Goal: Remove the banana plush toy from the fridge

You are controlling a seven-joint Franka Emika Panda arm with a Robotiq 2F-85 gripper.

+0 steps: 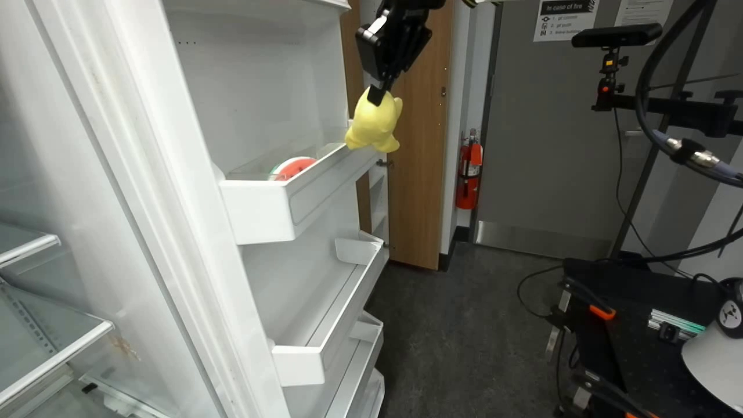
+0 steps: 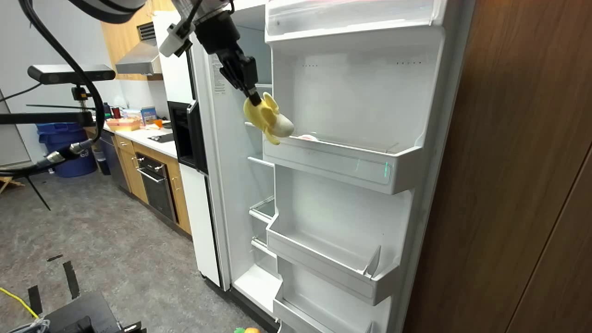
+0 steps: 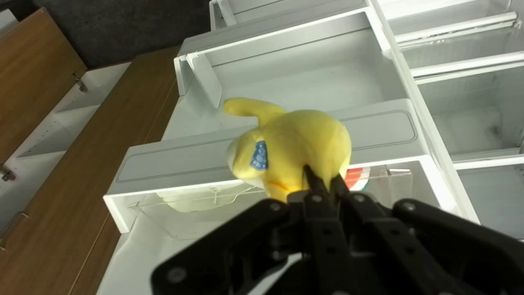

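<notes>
The banana plush toy [image 1: 374, 123] is a soft yellow lump with peel-like flaps. A whitish end shows in an exterior view [image 2: 267, 118]. It also fills the middle of the wrist view [image 3: 294, 141], where a blue label shows on it. My gripper [image 1: 378, 96] is black and shut on the toy, which hangs from its fingertips. The gripper also shows in an exterior view [image 2: 254, 98] and in the wrist view [image 3: 323, 182]. The white fridge [image 2: 347, 97] stands with its door open. The toy is in the air by the upper door bin [image 1: 331, 184], outside its front wall.
A red-and-white rounded item [image 1: 296, 167] with a green edge lies in the upper bin. Lower door bins [image 2: 323, 259] jut out below. A wooden cabinet [image 1: 418, 151] stands beyond the door. A black table [image 1: 603, 342] and a mounted camera [image 1: 616, 36] stand opposite the fridge.
</notes>
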